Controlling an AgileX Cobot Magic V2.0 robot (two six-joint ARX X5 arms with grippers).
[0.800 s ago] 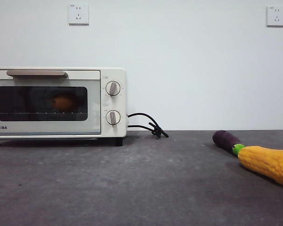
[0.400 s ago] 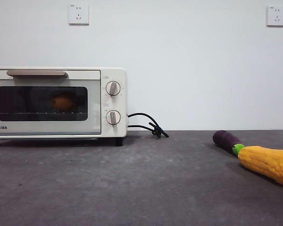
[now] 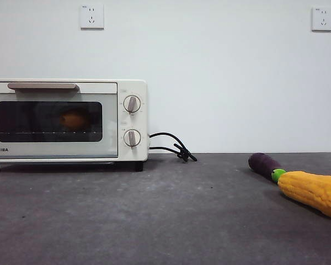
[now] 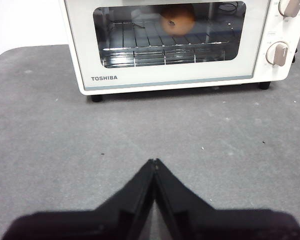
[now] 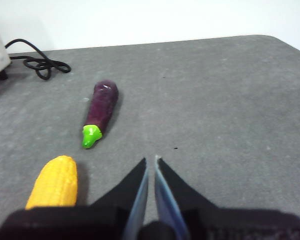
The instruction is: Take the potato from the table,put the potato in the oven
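Orange-brown potato (image 4: 177, 20) sits on the rack inside the closed oven (image 3: 66, 118); facing it, left gripper (image 4: 154, 164) pinched together, empty; right gripper (image 5: 150, 161) narrow.

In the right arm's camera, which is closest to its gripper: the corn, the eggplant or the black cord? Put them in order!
From the right gripper:
1. The corn, right beside the jaws.
2. The eggplant, next out, green tip pointing toward the camera.
3. The black cord, farthest, by the oven's corner.
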